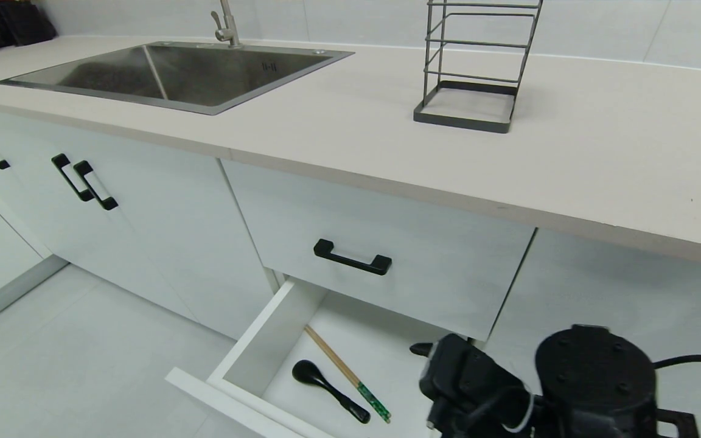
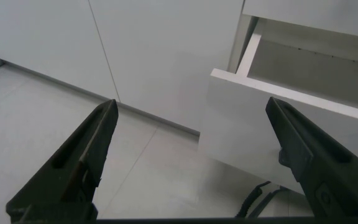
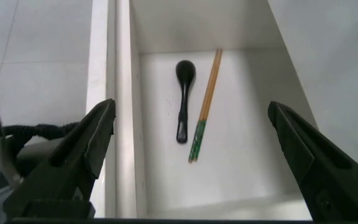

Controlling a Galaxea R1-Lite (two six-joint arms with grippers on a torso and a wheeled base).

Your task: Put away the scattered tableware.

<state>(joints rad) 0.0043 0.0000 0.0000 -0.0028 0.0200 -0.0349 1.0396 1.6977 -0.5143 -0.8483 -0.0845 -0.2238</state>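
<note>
The low drawer (image 1: 253, 347) stands pulled out under the counter. Inside lie a black spoon (image 1: 329, 389) and a pair of wooden chopsticks (image 1: 347, 374) with green ends, side by side. My right gripper (image 3: 191, 107) hangs above the drawer, open and holding nothing, with the spoon (image 3: 183, 99) and chopsticks (image 3: 206, 102) on the drawer floor below it. The drawer's white front panel (image 3: 123, 124) runs under one finger. My left gripper (image 2: 191, 102) is open and empty, low over the floor, facing the drawer's front panel (image 2: 278, 143).
Above is a closed drawer with a black handle (image 1: 352, 258). The counter (image 1: 569, 164) carries a steel sink (image 1: 174, 70) with faucet (image 1: 226, 24) and an empty wire rack (image 1: 478, 67). Cabinet doors with black handles (image 1: 83, 179) stand left. Grey floor (image 1: 83, 365) lies open at lower left.
</note>
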